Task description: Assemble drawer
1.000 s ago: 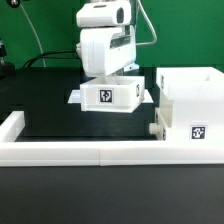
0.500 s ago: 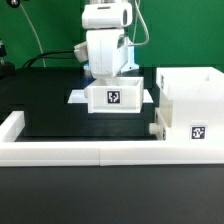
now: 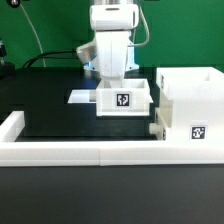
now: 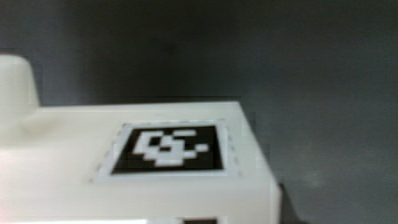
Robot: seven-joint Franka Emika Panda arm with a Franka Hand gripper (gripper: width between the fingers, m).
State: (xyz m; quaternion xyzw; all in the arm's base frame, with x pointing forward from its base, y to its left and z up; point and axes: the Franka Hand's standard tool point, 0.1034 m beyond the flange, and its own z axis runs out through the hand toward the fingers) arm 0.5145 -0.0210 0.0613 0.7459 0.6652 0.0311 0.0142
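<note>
My gripper is shut on a small white drawer tray with a black-and-white tag on its face, and holds it just left of the housing in the exterior view. The tall white box housing stands at the exterior view's right with a tag low on its front. A small knob sticks out from its lower left side. In the wrist view a tagged white block fills the lower left close up. My fingers are hidden behind the tray.
The marker board lies flat on the black table behind and left of the tray. A long low white wall edges the table's front and turns up its left side.
My gripper has carried the tray slightly to the exterior view's right, closer to the housing. The housing has not moved.
</note>
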